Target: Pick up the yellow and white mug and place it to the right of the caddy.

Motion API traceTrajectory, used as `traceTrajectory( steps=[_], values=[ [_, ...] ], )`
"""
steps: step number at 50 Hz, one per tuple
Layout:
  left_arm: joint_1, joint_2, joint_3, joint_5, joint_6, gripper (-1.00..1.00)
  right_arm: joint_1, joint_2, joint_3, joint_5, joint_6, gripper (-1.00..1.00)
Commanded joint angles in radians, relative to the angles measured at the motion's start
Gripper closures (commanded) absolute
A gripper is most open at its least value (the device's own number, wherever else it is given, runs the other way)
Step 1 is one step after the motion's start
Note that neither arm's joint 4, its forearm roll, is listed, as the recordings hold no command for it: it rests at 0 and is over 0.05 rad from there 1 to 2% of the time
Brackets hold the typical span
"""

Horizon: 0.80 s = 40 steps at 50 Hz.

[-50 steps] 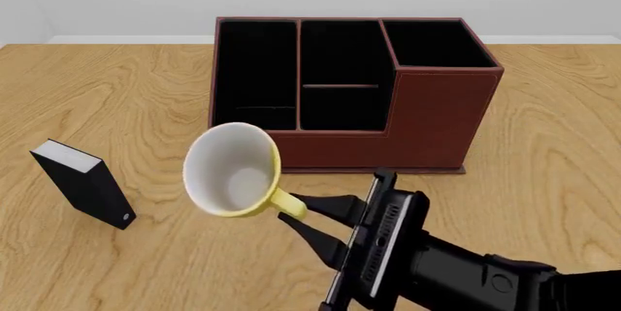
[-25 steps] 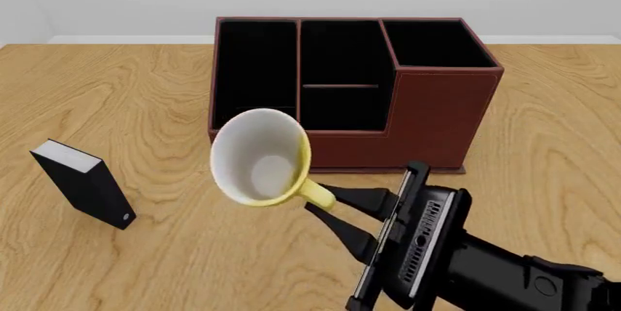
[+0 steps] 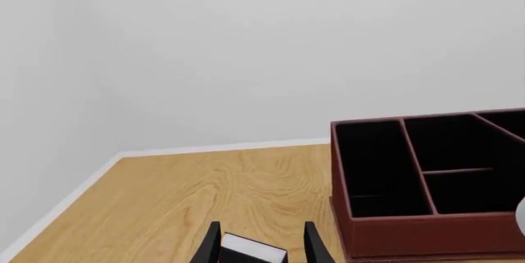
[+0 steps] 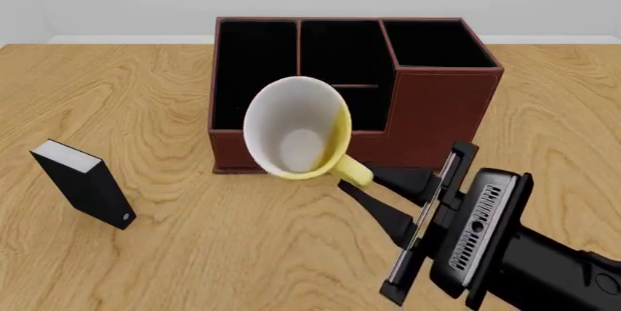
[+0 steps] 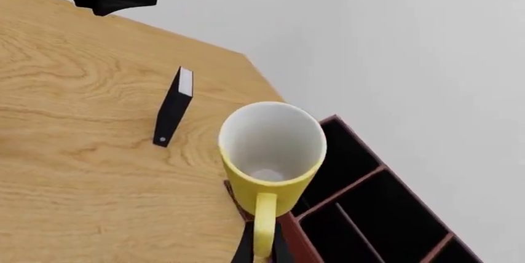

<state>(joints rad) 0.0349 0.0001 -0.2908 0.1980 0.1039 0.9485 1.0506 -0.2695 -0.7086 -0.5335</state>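
One yellow and white mug (image 4: 296, 136), white inside, hangs by its handle, pinched in the right gripper (image 4: 361, 178).

My right arm runs off the front view's lower edge. The yellow and white mug (image 4: 296, 136) covers part of the caddy (image 4: 437, 115) front. In the left wrist view the black box (image 3: 250, 252) is cut off between my fingers (image 3: 313, 246).
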Motion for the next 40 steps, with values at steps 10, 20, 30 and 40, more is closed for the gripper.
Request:
traceTrajectory(
  steps=[10, 20, 30, 40],
  values=[
    [-0.006, 0.000, 0.001, 0.000, -0.001, -1.00, -0.065, -0.165, -0.010, 0.140, 0.013, 1.00],
    [-0.003, 0.000, -0.006, 0.005, 0.000, -1.00, -0.105, -0.241, -0.007, 0.195, 0.003, 1.00],
    [-0.012, 0.000, -0.015, 0.012, 0.006, -1.00, -0.146, -0.317, -0.013, 0.257, 0.011, 1.00],
    [-0.018, 0.000, -0.021, 0.015, 0.007, -1.00, -0.192, -0.385, -0.032, 0.322, 0.006, 1.00]
  ],
)
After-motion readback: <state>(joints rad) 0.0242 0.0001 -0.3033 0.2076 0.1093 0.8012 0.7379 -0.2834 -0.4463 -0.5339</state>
